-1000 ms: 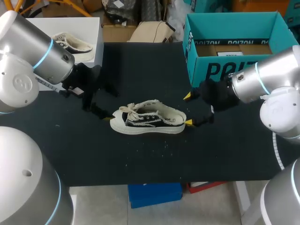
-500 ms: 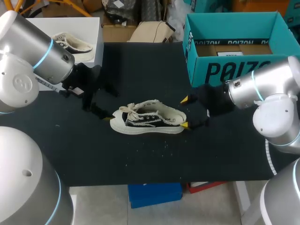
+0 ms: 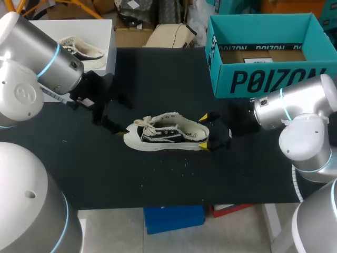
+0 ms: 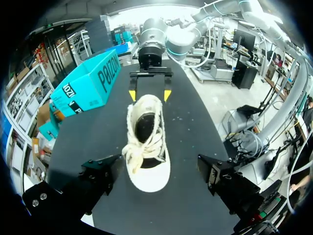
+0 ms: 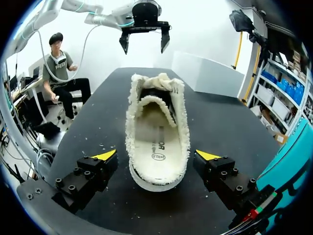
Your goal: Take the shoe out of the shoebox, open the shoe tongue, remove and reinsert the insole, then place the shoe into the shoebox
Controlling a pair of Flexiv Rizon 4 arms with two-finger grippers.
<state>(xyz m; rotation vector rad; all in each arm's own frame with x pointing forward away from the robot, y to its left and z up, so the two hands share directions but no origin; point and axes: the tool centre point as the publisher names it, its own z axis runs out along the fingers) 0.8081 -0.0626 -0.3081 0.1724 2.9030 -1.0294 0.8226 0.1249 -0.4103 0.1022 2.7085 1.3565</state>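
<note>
A black sneaker (image 3: 166, 133) with a white sole, cream laces and fleecy lining lies on the black table (image 3: 158, 179), toe to the left. My right gripper (image 3: 202, 132) is open, its yellow tips on either side of the heel. In the right wrist view the heel (image 5: 156, 171) sits between the spread fingers (image 5: 105, 156) with gaps on both sides, and the cream insole (image 5: 156, 139) shows inside. My left gripper (image 3: 117, 113) is open just off the toe; in the left wrist view the toe (image 4: 149, 171) lies between its fingers (image 4: 98, 171), untouched.
The teal shoebox (image 3: 263, 79) stands open at the back right, behind my right arm. A white box (image 3: 102, 31) at the back left holds another fleecy shoe (image 3: 84, 48). Bare table lies in front of the sneaker.
My right gripper has come down a little around the sneaker's heel. The left arm and the sneaker have kept still.
</note>
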